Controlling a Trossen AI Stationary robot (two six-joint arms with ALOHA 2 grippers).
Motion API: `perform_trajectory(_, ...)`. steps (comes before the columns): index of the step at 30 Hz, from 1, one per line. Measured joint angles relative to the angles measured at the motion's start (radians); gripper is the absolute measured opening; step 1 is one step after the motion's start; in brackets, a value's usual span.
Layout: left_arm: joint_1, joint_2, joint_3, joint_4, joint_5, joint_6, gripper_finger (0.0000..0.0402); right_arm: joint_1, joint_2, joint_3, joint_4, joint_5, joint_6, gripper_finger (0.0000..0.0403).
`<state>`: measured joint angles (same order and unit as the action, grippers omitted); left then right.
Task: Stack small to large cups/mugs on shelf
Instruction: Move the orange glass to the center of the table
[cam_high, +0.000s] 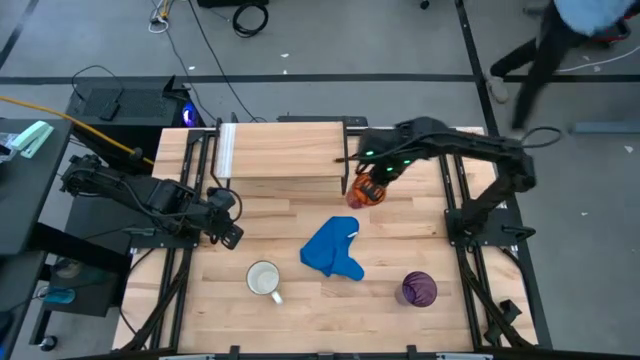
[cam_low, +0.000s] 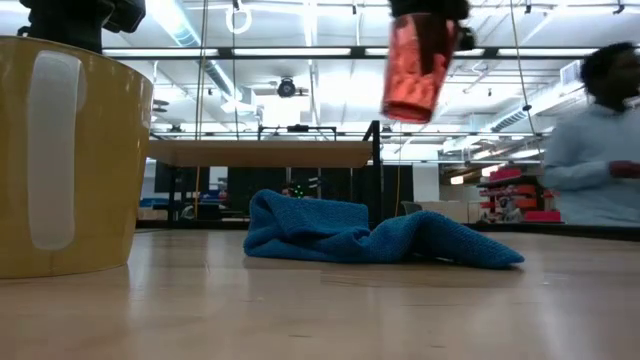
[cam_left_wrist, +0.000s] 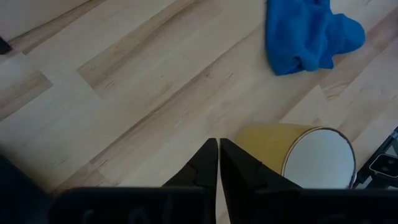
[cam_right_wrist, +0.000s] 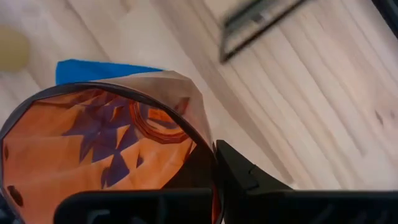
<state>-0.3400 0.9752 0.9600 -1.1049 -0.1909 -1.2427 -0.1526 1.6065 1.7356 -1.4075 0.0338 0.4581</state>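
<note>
light-wood tabletop (cam_high: 400, 240) on a grey workshop floor, a person walking past at the far right edge. at left: left gripper (cam_high: 230, 236) idle above the left side of the table, fingers pressed together, holding nothing. just right of it, near the front edge: mug (cam_high: 264, 279), upright, mouth up, handle toward the front; yellow outside, white inside in the low and left wrist views; stiff, probably heavier and breakable, best taken by rim or handle. at rear centre: shelf (cam_high: 285, 150), bare, long axis across the table. mid-table: blue cloth (cam_high: 332, 250), crumpled. further right: right gripper (cam_high: 368, 190) clamped on the rim of the orange cup (cam_low: 412, 66), lifted clear of the table just off the shelf's right front corner, mouth up, long axis near vertical, slightly tilted; likely light, smooth, slippery plastic. front right: purple tumbler (cam_high: 419, 289), upright.
</note>
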Motion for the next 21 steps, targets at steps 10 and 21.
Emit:
perform_trajectory(10, 0.000, 0.000, 0.000, 0.000, 0.000, 0.000, 0.0014, 0.017, 0.338, 0.335, 0.000, -0.004, -0.175, 0.0006)
perform_trajectory(21, 0.000, 0.000, 0.000, -0.001, 0.000, 0.000, 0.0024, 0.018, 0.518, 0.366, 0.040, -0.045, -0.251, 0.0006)
